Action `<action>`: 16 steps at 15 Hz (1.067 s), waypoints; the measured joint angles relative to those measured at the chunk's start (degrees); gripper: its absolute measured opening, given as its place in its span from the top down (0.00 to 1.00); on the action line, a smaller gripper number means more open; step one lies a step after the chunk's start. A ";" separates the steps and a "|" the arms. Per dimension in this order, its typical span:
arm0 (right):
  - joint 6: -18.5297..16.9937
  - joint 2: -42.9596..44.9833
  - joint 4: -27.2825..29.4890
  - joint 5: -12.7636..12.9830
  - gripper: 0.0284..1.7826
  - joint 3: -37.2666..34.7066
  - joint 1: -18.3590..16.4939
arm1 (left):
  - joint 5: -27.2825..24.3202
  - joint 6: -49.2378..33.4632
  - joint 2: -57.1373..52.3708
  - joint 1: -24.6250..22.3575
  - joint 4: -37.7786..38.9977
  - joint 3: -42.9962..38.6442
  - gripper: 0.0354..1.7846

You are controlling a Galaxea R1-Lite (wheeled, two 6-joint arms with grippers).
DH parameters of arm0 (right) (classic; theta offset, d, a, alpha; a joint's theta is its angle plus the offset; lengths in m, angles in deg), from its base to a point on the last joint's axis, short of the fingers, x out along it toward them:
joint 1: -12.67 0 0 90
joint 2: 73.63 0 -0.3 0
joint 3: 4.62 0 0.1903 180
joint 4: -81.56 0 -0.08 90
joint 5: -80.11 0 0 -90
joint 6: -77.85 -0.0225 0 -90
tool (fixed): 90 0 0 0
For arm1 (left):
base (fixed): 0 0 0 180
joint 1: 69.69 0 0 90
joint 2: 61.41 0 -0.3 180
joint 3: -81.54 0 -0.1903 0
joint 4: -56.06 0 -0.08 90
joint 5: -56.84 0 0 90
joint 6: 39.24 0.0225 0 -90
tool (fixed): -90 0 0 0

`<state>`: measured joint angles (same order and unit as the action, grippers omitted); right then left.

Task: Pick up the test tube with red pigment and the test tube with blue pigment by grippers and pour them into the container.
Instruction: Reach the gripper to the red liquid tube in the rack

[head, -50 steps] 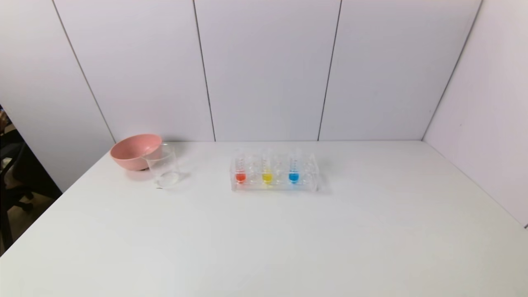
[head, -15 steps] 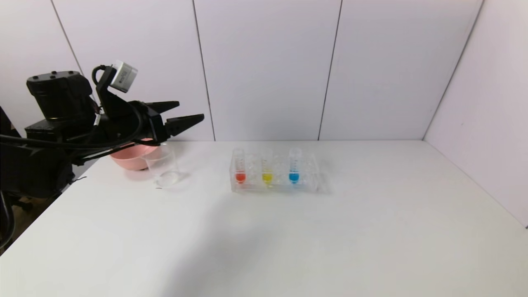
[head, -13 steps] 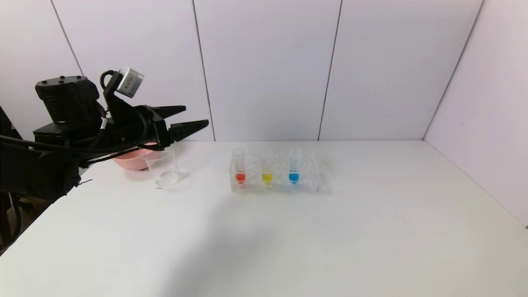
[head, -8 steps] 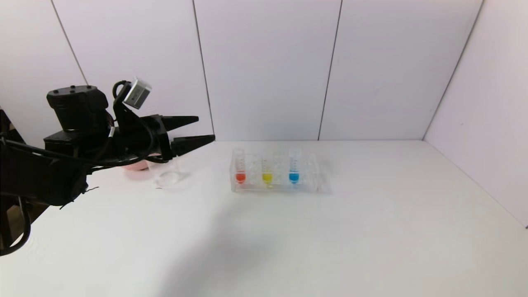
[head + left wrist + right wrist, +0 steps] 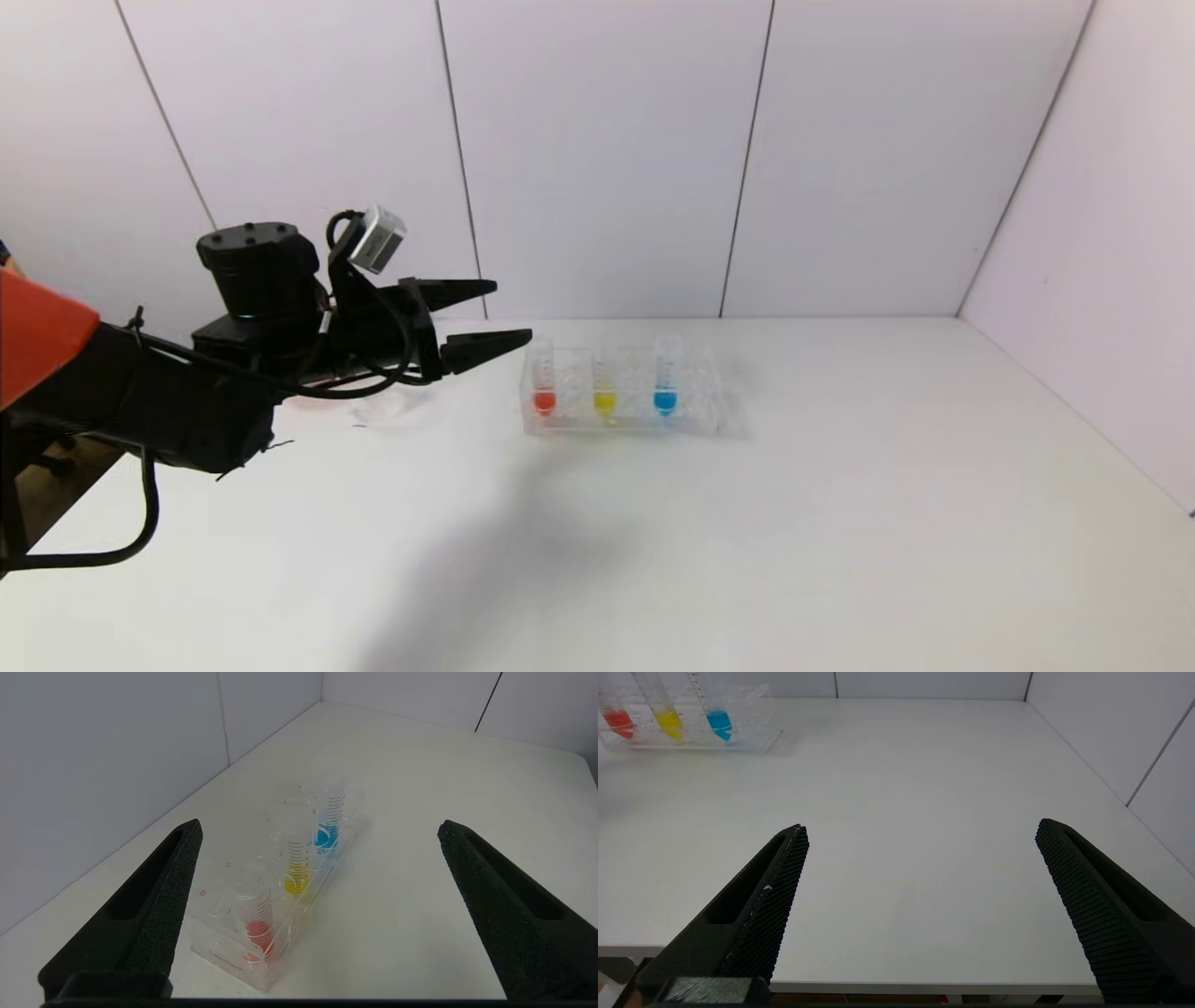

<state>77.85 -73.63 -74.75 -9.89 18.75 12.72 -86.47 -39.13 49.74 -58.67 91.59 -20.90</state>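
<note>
The red-pigment test tube (image 5: 543,381) and the blue-pigment test tube (image 5: 665,378) stand upright in a clear rack (image 5: 691,415) at the table's middle back. My left gripper (image 5: 513,311) is open and empty. It hovers just left of the rack, level with the red tube's top and not touching it. In the left wrist view the gripper (image 5: 320,826) faces the red tube (image 5: 257,914) and the blue tube (image 5: 329,821). The clear container (image 5: 378,408) stands left of the rack, mostly hidden behind my left arm. My right gripper (image 5: 922,826) is open and empty over the table's front edge.
A test tube with yellow liquid (image 5: 605,383) stands between the red and blue ones. The pink bowl is hidden behind my left arm. White wall panels close off the back and right side of the table (image 5: 840,523).
My left arm came in from the left and moved right and slightly down towards the rack, staying open. It now covers the pink bowl and most of the container.
</note>
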 joint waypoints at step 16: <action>0.00 0.00 0.02 0.00 0.00 0.00 0.02 | 0.11 0.60 14.02 2.10 4.08 5.51 0.01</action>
<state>77.85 -73.63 -74.72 -9.89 18.75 12.74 -86.36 -38.53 63.76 -56.57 95.67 -15.39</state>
